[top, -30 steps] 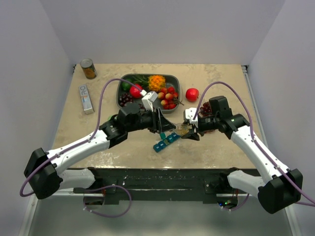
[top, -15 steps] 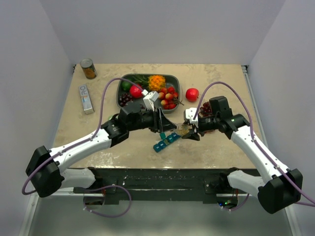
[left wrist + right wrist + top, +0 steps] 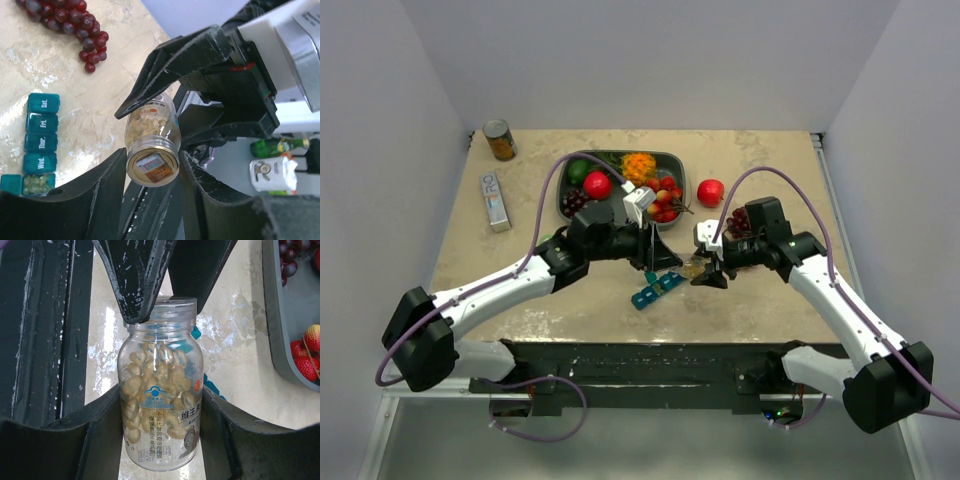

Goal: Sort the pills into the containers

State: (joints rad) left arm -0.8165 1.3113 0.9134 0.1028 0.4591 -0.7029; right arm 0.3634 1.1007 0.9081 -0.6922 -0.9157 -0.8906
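Pill bottle (image 3: 160,355) judged rigid, slick, light; right gripper (image 3: 160,396) clamps its body, left gripper (image 3: 152,159) apparently pinches the neck; grasp mid-body.

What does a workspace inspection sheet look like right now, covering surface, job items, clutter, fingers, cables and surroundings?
Surface: beige marbled table.
Job's things: pill bottle held between both arms; pill organiser on table, one compartment open holding pills.
Clutter: fruit tray, apple, grapes, can, box.
Fingers: left fingers on bottle's top end, right fingers clamp its body.
Cables: purple cables arch over both arms.
Surroundings: plain pale walls.
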